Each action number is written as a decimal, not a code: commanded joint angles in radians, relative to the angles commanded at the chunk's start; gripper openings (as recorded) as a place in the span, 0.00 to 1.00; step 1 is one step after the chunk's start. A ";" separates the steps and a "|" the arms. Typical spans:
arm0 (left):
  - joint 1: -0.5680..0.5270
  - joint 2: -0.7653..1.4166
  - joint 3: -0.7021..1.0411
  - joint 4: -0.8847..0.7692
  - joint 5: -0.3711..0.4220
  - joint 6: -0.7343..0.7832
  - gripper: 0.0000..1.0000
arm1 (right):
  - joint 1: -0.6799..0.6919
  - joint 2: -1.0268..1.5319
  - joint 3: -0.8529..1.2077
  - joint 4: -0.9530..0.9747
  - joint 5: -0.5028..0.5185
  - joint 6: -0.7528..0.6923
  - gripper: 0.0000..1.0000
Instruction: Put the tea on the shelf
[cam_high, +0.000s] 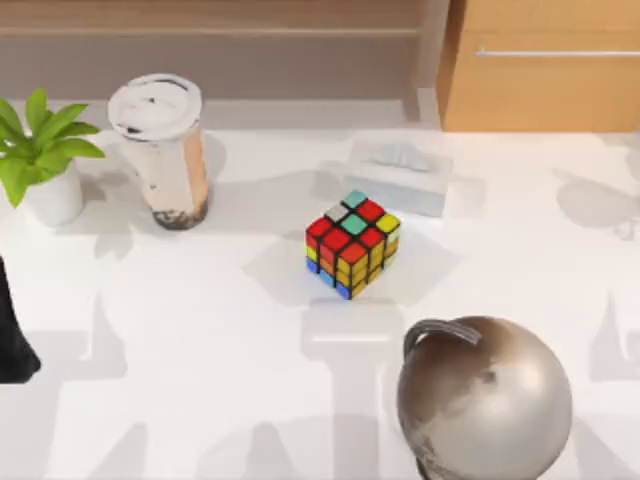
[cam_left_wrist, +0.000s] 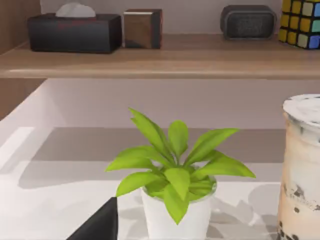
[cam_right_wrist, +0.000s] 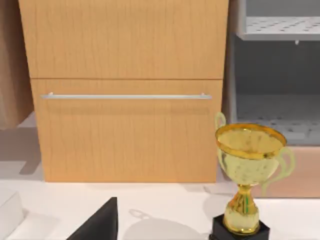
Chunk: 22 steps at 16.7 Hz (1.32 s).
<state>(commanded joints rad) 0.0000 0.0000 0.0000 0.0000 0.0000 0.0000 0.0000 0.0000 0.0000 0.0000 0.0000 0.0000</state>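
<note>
progress: not started | tea (cam_high: 160, 150) upright on the desk (cam_high: 200, 350) at its left rear, beside the plant pot (cam_high: 52, 195), below the shelf (cam_high: 210, 18), ungripped | my left tool (cam_high: 12, 335) at left edge, fingers: cannot tell | left: grasp, lift, place

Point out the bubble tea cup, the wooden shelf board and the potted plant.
Tall clear plastic cup of milky bubble tea (cam_high: 168, 150): top view, on its beige side wall below the white lid.
Long light-brown wooden shelf board (cam_left_wrist: 165, 60): left wrist view, on its bare top surface.
Green leafy plant in a white pot (cam_left_wrist: 175, 220): left wrist view, on the pot's front.
</note>
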 joint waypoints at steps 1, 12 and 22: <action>0.000 0.000 0.000 0.000 0.000 0.000 1.00 | 0.000 0.000 0.000 0.000 0.000 0.000 1.00; -0.141 0.558 0.083 0.408 -0.117 -0.024 1.00 | 0.000 0.000 0.000 0.000 0.000 0.000 1.00; -0.365 1.474 0.260 1.124 -0.321 -0.050 1.00 | 0.000 0.000 0.000 0.000 0.000 0.000 1.00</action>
<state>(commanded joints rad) -0.3655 1.4744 0.2595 1.1235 -0.3207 -0.0496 0.0000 0.0000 0.0000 0.0000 0.0000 0.0000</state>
